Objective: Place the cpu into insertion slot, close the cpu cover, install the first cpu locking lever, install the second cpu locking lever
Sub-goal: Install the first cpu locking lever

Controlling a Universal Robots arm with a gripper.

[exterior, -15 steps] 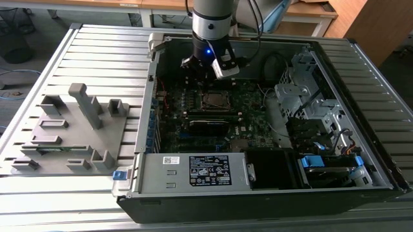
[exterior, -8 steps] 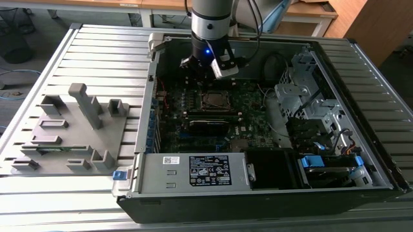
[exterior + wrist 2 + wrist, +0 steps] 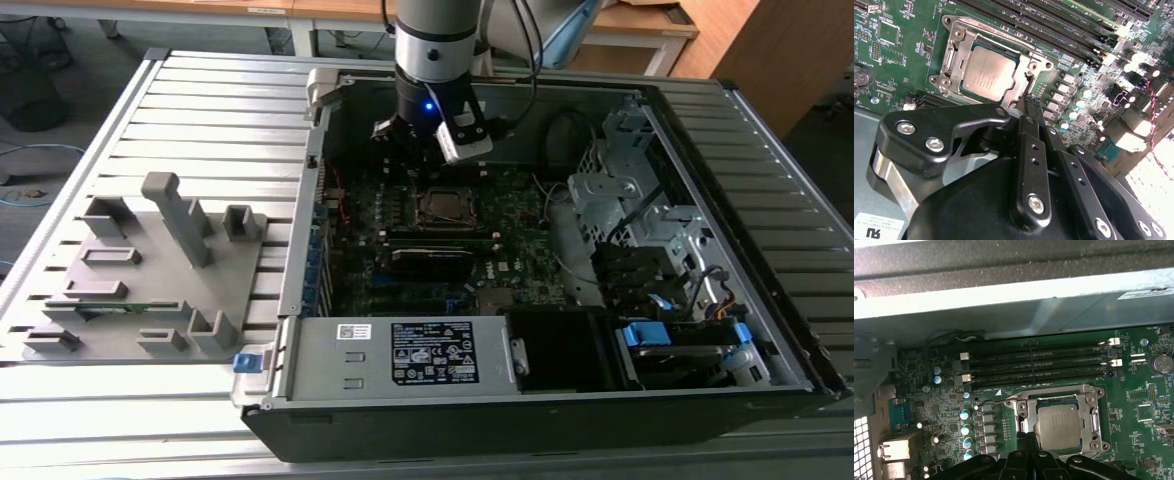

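We see the gripper (image 3: 1028,103) with jaws clenched together, nothing between them. At six o'clock from it in the exterior view lies the cpu (image 3: 988,75) — flat, face up, square, its edges parallel to the memory slots (image 3: 1039,365) — seated in the insertion slot (image 3: 441,207), with the cpu cover (image 3: 959,49) down around it. The motherboard (image 3: 367,200) sits in an open case (image 3: 534,425) on a slatted table (image 3: 200,120), with a grey fixture (image 3: 147,270) at the case's nine o'clock.

In the second wrist view the gripper (image 3: 1029,104) hid one edge of the cpu cover (image 3: 952,54). In the exterior view, mid-frame, the insertion slot (image 3: 441,207) was too small to inspect.
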